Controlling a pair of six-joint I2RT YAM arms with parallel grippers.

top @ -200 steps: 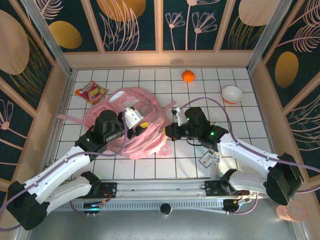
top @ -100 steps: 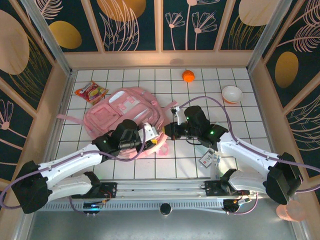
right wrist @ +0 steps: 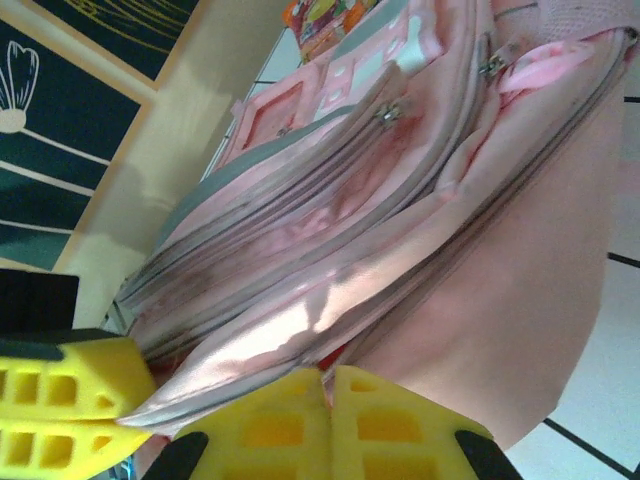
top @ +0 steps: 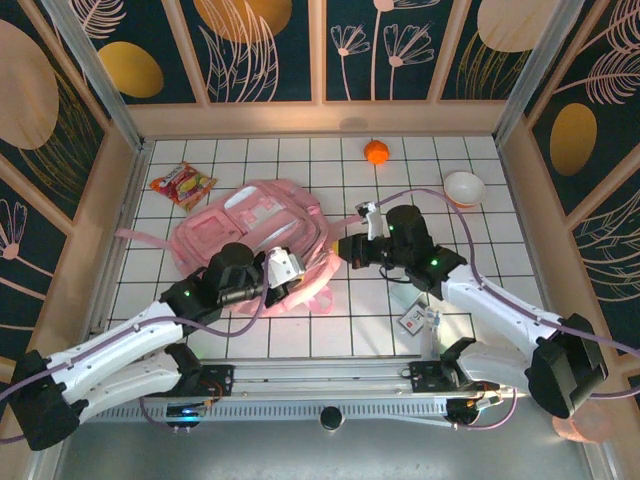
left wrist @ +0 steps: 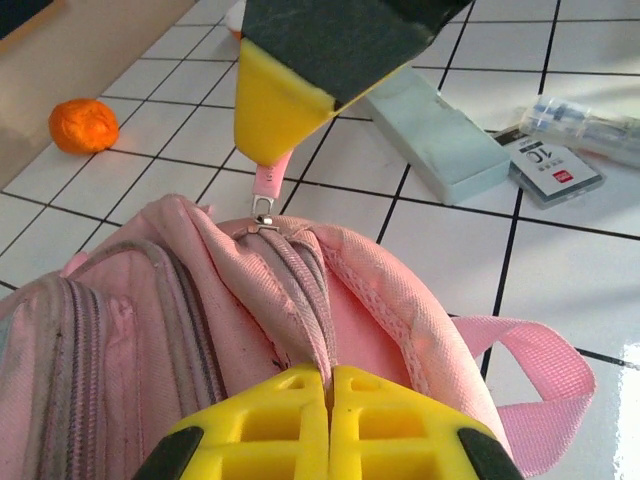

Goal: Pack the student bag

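The student bag (top: pixel 245 215) is a big pink backpack lying flat left of the table's centre. My left gripper (top: pixel 298 268) is at its near right edge. In the left wrist view the left gripper (left wrist: pixel 328 378) is shut on the fabric along the bag's (left wrist: pixel 150 320) zipper line. My right gripper (top: pixel 347 250) is just right of the bag, shut on a pink zipper pull (left wrist: pixel 263 185). From the right wrist, the right gripper (right wrist: pixel 328 385) pinches at the seam of the bag (right wrist: pixel 400 150), with the left fingers (right wrist: pixel 60 400) close beside it.
An orange ball (top: pixel 376 152) and a white bowl (top: pixel 464 187) sit at the back right. A snack packet (top: pixel 182 184) lies back left of the bag. A pale box (left wrist: pixel 435 130), a card (left wrist: pixel 555 170) and a clear pen pack (left wrist: pixel 590 120) lie near the right arm.
My left gripper came down from over the bag to its near right edge and shut on the fabric. The right gripper shifted slightly right and back, staying shut.
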